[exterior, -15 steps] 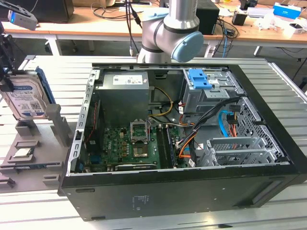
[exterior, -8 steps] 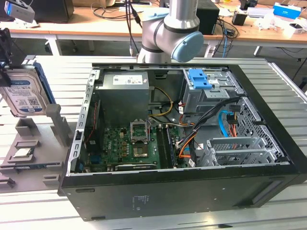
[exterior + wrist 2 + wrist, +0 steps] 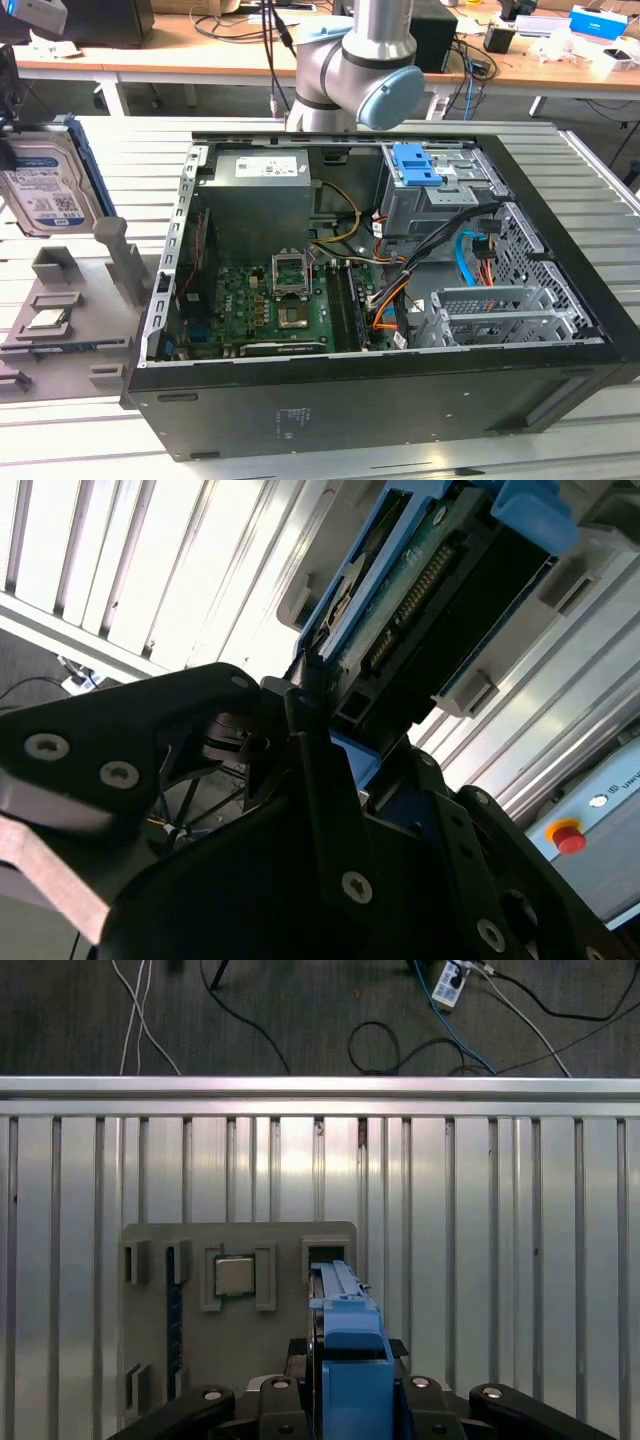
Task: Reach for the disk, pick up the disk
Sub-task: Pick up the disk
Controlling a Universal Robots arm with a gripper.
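Disk [image 3: 45, 185] inside the grip, standing on edge

The disk is at the exterior view's left, at about 9 o'clock from the open computer case [image 3: 400, 410]. It stands on edge with its label face toward that camera, and its blue bracket [image 3: 90, 170] runs roughly from 11 to 5 o'clock. The lower edge appears to hang clear of the grey tray [image 3: 120, 260], which lies at about 6 o'clock from it.

The relation that matters here is simple: the disk does not lie away from the fingers in any direction, because it is between them. In the first wrist view the gripper [image 3: 350, 1352] has one black finger on each flat side of the disk. The fingers are narrow, closed to the thickness of the disk, so I judge that they grip it. The long axis of the disk goes straight out from the gripper toward the tray. Its far end is in line with the empty slot [image 3: 325, 1253], just beside the small silver chip [image 3: 235, 1275].

In the second wrist view one finger [image 3: 320, 780] lies along the side of the disk that carries the connector row [image 3: 410, 590].

I judge the reach to be complete and the pick-up well along. From the first wrist view I cannot tell whether the far end is fully out of the slot.
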